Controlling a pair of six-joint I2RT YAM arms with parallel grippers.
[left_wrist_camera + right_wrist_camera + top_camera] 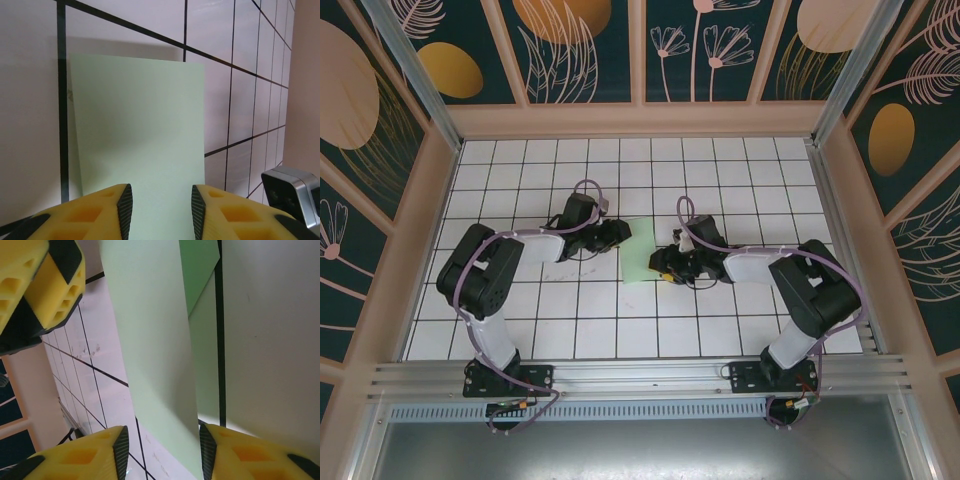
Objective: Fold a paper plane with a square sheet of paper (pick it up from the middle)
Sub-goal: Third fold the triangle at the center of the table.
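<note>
Folding the square sheet of paper [640,250], with left gripper [161,205] and right gripper [162,445] spread astride its edges; next likely pinching evenly.

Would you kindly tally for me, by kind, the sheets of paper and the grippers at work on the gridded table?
Pale green paper sheet: 1
Grippers: 2, the left gripper and the right gripper
Total: 3
</note>
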